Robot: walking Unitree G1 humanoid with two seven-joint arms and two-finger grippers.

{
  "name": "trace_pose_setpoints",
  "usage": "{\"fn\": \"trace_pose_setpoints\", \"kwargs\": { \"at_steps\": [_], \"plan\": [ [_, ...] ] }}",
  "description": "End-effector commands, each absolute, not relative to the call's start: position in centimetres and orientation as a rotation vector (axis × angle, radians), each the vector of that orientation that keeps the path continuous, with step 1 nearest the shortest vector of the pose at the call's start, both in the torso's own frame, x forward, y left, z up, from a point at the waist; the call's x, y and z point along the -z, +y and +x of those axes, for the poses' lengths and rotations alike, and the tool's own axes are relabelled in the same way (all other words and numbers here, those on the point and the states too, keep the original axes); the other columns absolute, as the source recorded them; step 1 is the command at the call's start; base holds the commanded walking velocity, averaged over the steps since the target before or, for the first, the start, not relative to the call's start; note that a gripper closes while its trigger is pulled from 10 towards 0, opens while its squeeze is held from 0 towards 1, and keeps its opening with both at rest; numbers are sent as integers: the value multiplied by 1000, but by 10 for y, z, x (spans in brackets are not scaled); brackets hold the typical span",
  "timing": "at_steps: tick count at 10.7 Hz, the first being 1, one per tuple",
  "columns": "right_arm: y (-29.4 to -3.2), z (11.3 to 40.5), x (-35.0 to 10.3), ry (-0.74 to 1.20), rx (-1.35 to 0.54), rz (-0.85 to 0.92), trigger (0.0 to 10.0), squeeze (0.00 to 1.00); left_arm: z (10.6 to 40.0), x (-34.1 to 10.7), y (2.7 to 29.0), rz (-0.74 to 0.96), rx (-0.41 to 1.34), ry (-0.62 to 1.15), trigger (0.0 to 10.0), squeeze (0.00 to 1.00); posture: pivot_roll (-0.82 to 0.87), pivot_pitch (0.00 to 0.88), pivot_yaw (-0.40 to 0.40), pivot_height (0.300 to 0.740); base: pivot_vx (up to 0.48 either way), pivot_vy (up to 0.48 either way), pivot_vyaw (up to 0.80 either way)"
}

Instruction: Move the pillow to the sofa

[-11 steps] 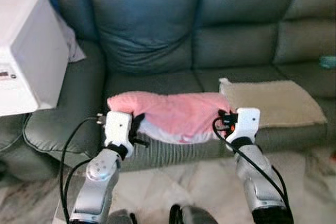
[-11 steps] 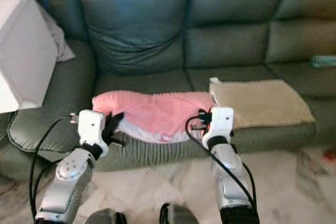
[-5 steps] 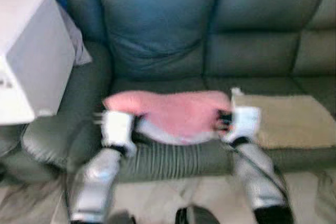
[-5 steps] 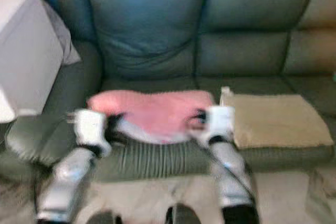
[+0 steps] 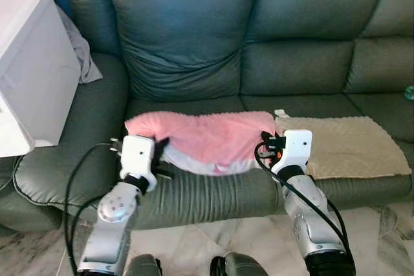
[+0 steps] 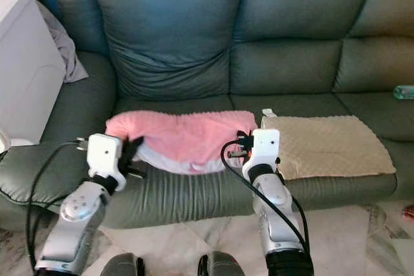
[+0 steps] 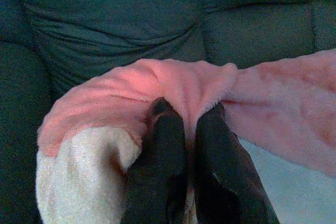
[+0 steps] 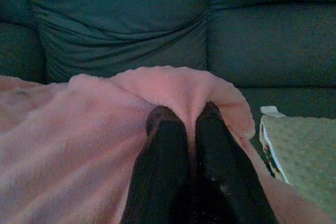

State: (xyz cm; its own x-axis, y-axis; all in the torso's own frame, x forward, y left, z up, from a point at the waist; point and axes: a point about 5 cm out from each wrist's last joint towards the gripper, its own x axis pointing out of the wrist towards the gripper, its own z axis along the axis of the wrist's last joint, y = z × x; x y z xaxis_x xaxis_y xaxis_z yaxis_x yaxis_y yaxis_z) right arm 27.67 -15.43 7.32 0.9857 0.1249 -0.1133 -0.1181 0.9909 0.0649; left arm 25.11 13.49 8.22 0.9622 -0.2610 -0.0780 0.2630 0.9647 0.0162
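Left gripper (image 7: 189,124) and right gripper (image 8: 190,121) each pinch an end of the pink pillow (image 5: 210,140), low over the sofa (image 5: 187,37) seat; beige mat (image 5: 346,147) just beside, white box (image 5: 29,63) on the armrest.

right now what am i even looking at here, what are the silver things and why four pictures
The silver things are a humanoid robot's two arms. Two pictures come from cameras on its head, looking down; the other two sit on its wrists, looking along each hand's black fingers. Before it stands a dark green sofa. A pink pillow is held above the seat, beside a beige mat. The left hand pinches one end of the pillow and the right hand the other. A white box stands on the left.
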Motion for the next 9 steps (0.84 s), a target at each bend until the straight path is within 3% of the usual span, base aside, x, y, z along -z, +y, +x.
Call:
{"fn": "trace_pose_setpoints", "kwargs": {
  "at_steps": [1, 2, 7, 9],
  "plan": [
    [-156, 278, -77, 92, -125, 53, 10000, 0, 251, -88, 138, 57, 238, 30, 10000, 0, 14, 128, -65, 740, 0, 0, 0],
    [-153, 276, -76, 94, -130, 53, 10000, 0, 249, -85, 143, 97, 191, 26, 10000, 0, 13, 128, -64, 740, 0, 0, 0],
    [-157, 268, -72, 105, -114, 53, 10000, 0, 244, -79, 151, 123, 129, 31, 10000, 0, 11, 138, -61, 655, 0, 0, 0],
    [-157, 268, -72, 102, -111, 54, 10000, 0, 245, -76, 154, 124, 105, 60, 10000, 0, 13, 139, -59, 650, 0, 0, 0]
  ]
}}
